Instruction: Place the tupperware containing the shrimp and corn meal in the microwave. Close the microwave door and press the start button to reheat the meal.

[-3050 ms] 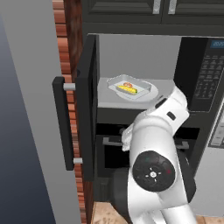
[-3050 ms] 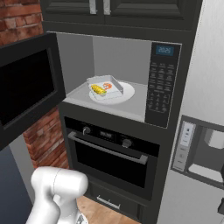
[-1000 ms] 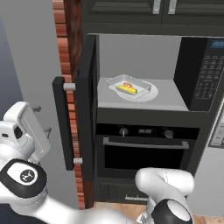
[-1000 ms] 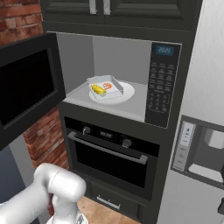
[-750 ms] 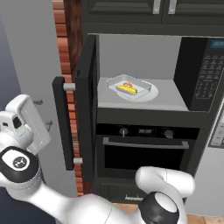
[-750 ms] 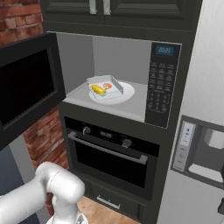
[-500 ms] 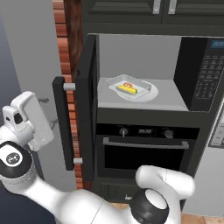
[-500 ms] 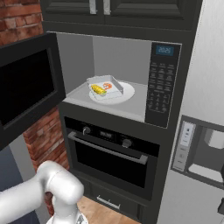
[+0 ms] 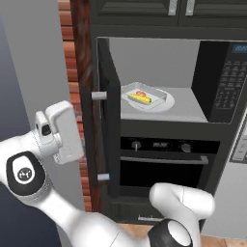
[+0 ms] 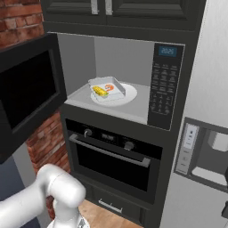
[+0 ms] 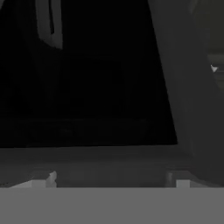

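The tool point(image 9: 79, 140) sits just outside the one open microwave door point(image 9: 107, 120), at about 9 o'clock of its handle point(image 9: 86, 132); its finger spread probably cannot be told, the hand view being too dark. Farther in, one tupperware point(image 9: 146, 96) holding one corn cob point(image 9: 140, 99) and one shrimp point(image 9: 141, 93) rests on a white plate point(image 9: 164, 106) mid-cavity in the microwave point(image 10: 129, 84), with bare floor around it.

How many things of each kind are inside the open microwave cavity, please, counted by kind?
Tupperware: 1
Corn cob: 1
Shrimp piece: 1
White round plate under the tupperware: 1
Total: 4
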{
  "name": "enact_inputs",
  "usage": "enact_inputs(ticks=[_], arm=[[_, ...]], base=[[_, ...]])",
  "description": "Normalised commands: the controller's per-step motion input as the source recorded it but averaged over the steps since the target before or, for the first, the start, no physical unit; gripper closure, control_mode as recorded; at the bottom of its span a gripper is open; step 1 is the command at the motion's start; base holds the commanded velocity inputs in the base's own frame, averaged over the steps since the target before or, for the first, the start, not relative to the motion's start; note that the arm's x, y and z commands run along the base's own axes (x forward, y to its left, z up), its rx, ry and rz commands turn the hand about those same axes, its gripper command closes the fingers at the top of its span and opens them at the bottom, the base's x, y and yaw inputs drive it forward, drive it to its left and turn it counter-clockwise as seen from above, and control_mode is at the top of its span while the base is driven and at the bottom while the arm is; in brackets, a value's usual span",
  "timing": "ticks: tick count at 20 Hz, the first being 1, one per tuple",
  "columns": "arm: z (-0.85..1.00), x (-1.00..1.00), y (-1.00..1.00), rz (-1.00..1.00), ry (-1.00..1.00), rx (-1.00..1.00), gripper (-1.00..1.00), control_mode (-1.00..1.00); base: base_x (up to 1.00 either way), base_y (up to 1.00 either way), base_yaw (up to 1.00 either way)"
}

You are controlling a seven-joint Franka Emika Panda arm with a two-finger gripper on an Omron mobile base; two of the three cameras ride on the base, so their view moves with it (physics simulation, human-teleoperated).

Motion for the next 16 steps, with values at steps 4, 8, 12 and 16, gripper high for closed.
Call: enact_inputs(ticks=[4, 8, 12, 16], arm=[[0.10, -0.24, -1.00, -0.17, -0.06, 0.10, -1.00, -1.00], [0.00, 0.00, -1.00, -0.08, 0.00, 0.15, -1.00, -1.00], [0.00, 0.09, -1.00, 0.00, 0.00, 0.18, -1.00, -1.00], [-0.08, 0.36, -1.00, 0.02, 0.00, 0.21, -1.00, -1.00]], base=[[0.00, 0.00, 0.00], [0.00, 0.00, 0.00], [0.00, 0.00, 0.00], [0.00, 0.00, 0.00]])
